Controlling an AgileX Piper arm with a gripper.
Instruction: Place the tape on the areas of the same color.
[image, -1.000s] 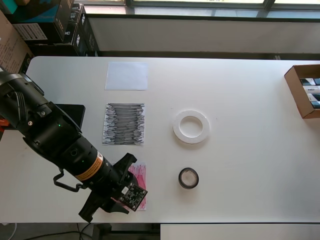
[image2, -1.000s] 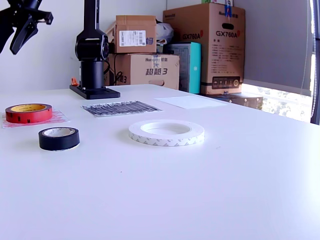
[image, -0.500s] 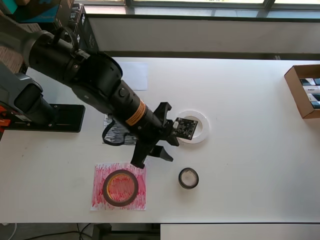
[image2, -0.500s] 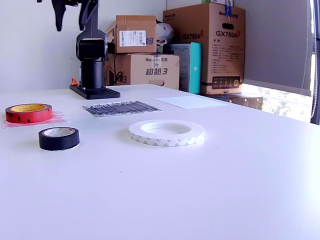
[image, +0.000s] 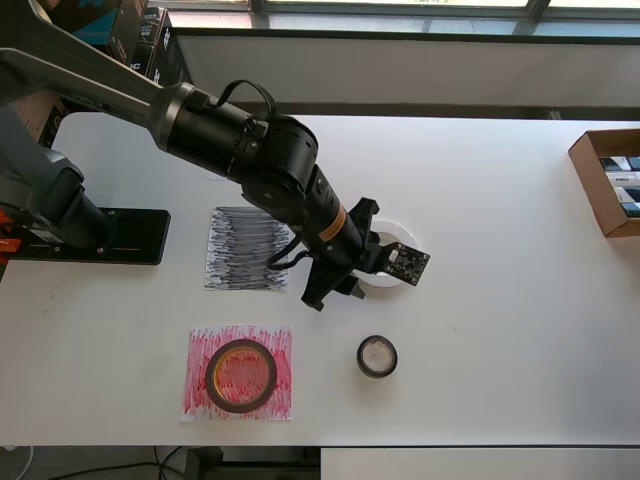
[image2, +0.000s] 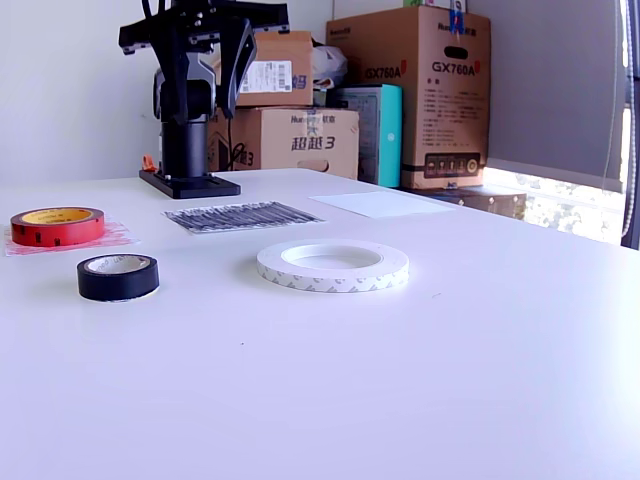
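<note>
The red tape (image: 241, 375) (image2: 57, 225) lies on the red-scribbled sheet (image: 200, 345) (image2: 115, 238). A black tape roll (image: 377, 356) (image2: 118, 276) rests on the bare table, to the right of the red sheet in the overhead view. The white tape ring (image: 398, 233) (image2: 332, 264) lies mid-table, partly hidden under my arm in the overhead view. My gripper (image: 333, 296) (image2: 205, 88) hangs open and empty above the table, beside the white ring. The black-scribbled sheet (image: 240, 250) (image2: 240, 215) is bare. The plain white sheet (image2: 380, 203) is hidden by the arm from overhead.
The arm's black base (image: 110, 236) (image2: 187, 180) is bolted at the overhead view's left. An open cardboard box (image: 608, 180) sits at the table's right edge. Stacked cartons (image2: 400, 95) stand behind the table.
The arm swung away from the red sheet and across to the white ring, uncovering the red tape that rests on that sheet. The gripper stays open.
</note>
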